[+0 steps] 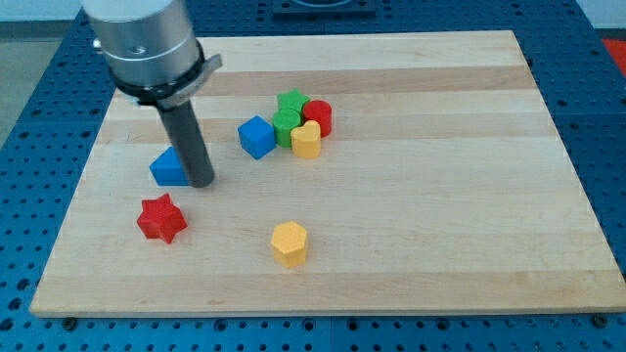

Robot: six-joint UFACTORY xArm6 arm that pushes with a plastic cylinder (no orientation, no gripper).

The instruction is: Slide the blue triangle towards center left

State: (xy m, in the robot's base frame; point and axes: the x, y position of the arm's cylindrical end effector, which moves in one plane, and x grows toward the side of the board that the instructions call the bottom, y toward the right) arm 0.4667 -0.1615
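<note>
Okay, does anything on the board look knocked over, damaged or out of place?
Nothing stands out. All blocks sit flat on the wooden board. My tip is right against the blue triangle, on its right in the view. Nothing is damaged or off the board.

My arm comes down from the view's top left, with a round silver part and a dark ring under it. A straight dark rod (186, 137) hangs from that ring and stands almost upright. My tip (201, 182) is at the very bottom of the rod, down low in the left half of the view.
</note>
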